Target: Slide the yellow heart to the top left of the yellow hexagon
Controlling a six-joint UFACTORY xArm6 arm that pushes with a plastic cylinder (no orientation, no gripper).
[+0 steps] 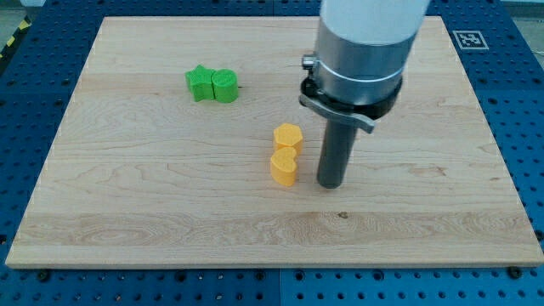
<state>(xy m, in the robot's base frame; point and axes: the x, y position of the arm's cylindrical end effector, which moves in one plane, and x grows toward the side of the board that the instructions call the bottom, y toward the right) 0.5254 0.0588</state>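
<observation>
The yellow hexagon [288, 136] sits near the middle of the wooden board. The yellow heart [284, 167] lies directly below it in the view, touching it. My tip [330, 184] rests on the board just to the right of the yellow heart, a small gap apart from it. The rod rises to the large grey arm body at the view's top.
A green star [200, 83] and a green round block [225, 86] sit touching each other at the upper left of the board [127, 195]. The board lies on a blue perforated table. A marker tag [469, 38] is at the top right.
</observation>
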